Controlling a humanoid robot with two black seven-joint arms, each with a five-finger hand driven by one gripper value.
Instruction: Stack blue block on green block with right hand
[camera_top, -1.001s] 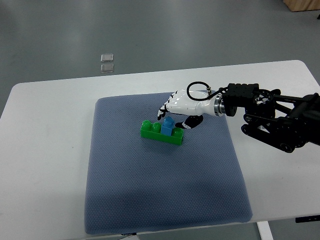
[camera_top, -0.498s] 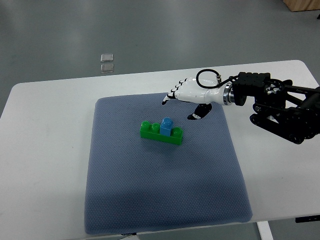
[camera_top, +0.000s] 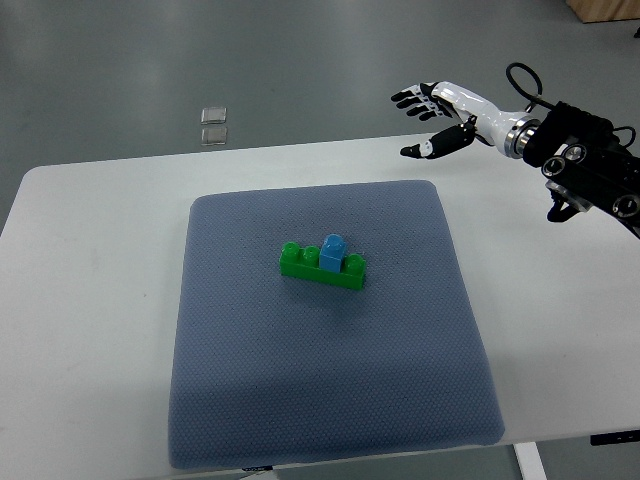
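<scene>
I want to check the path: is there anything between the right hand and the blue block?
Nothing visible stands between them. The right hand hangs open above the table's far edge, and only bare grey mat lies on the way to the blue block, which already sits on the green block.

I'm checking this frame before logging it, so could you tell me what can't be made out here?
- Top view: whether the blue block is pressed fully onto the green block; the steep angle hides the joint.
- Top view: the right hand's arm, cut off by the right edge.
- Top view: the two small clear items on the floor, too small to identify.
- Left arm: out of frame.
</scene>
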